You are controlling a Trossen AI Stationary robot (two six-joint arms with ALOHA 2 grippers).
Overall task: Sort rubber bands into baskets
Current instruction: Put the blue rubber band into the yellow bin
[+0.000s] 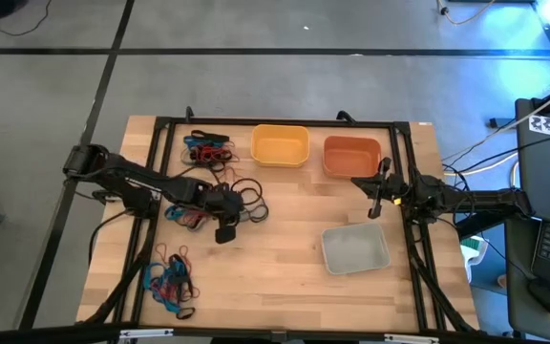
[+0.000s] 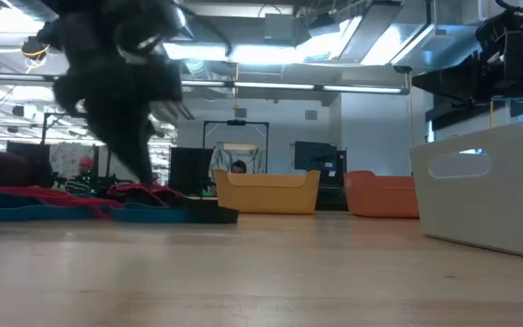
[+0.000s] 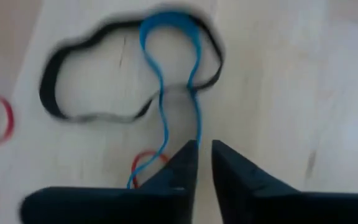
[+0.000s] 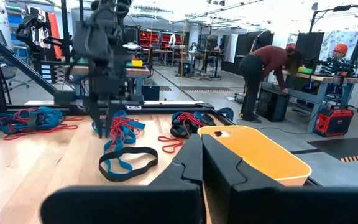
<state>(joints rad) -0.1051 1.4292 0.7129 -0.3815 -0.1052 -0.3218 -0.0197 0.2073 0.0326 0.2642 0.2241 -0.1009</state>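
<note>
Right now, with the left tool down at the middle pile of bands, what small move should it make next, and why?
Probably close fully on the blue band and lift a little. In the left wrist view, the left tool shows a narrow gap between its tips, with the blue band running down to them and overlapping a black band. A short lift would show whether blue comes away alone.

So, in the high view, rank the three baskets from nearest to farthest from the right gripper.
Measured from the right gripper, at the table's right side:
1. Orange basket, just beyond the gripper at the far edge.
2. Pale grey basket, on the near side of the gripper, slightly farther off.
3. Yellow basket, left of the orange one, clearly farthest.
</note>
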